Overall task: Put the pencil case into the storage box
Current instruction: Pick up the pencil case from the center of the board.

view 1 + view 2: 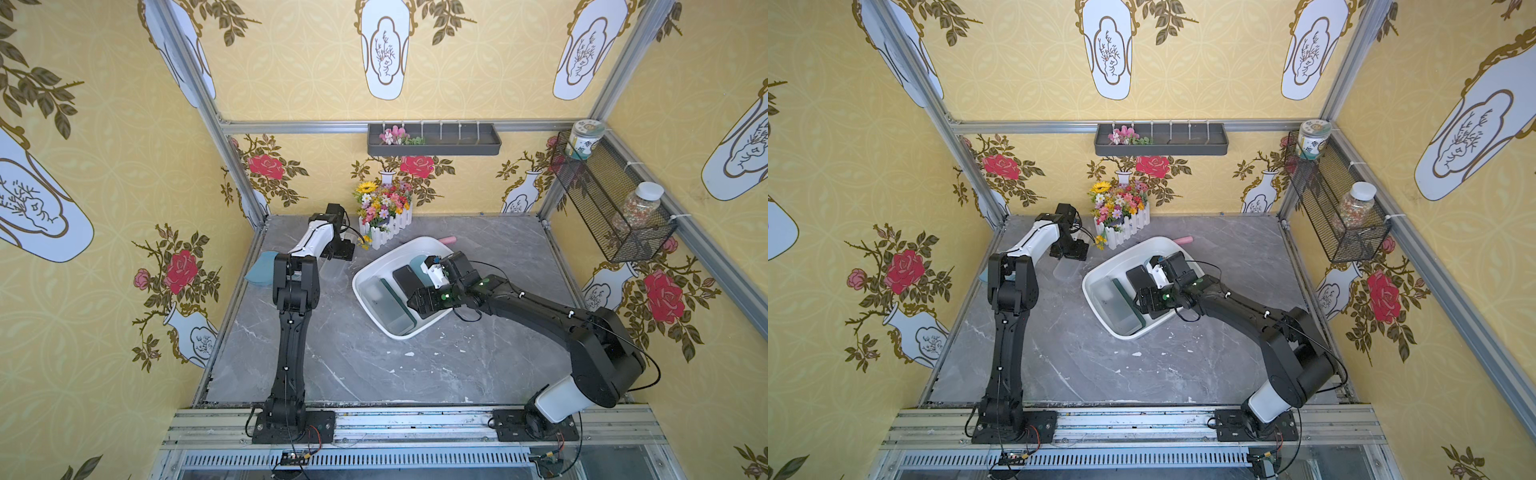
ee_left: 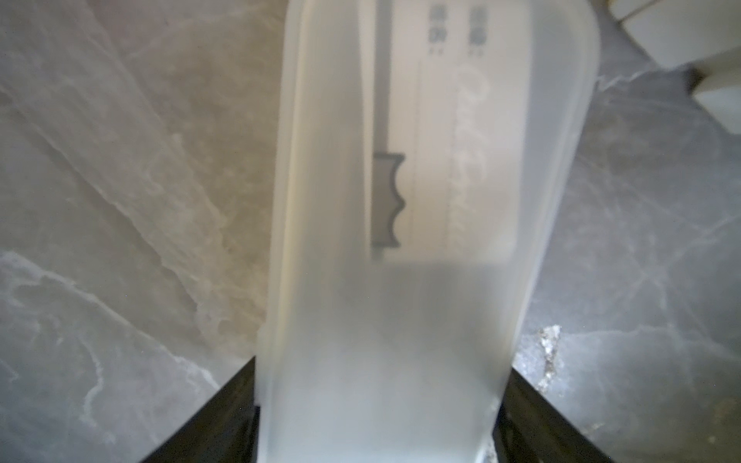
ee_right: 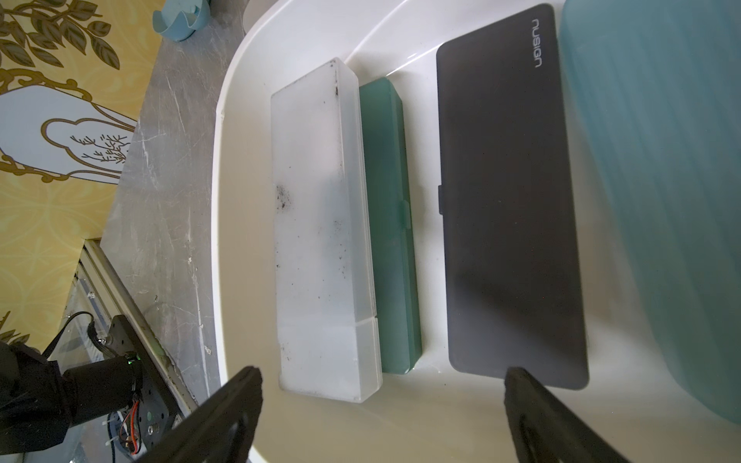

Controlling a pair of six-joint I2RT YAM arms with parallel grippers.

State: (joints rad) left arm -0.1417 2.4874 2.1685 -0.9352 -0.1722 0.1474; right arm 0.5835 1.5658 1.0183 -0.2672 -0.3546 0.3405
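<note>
A frosted translucent pencil case point(image 2: 401, 280) lies on the grey marble table, left of the storage box, and shows faintly in both top views point(image 1: 1065, 269). My left gripper point(image 2: 383, 362) is down over its near end, a black finger open along each long side. The storage box point(image 1: 358, 286), a white tub, holds a frosted case point(image 3: 320, 240), a green case point(image 3: 391, 240), a dark grey case point(image 3: 509, 200) and a teal one point(image 3: 661, 160). My right gripper point(image 3: 381, 373) hovers open over the tub point(image 1: 1087, 286), holding nothing.
A blue pouch point(image 1: 257, 270) lies behind the left arm near the left wall. A white picket planter of flowers point(image 1: 384, 226) stands at the back. A pink case point(image 1: 444, 240) lies behind the tub. A dark wall tray point(image 1: 434, 141) and a wire basket point(image 1: 615, 208) hang on the walls.
</note>
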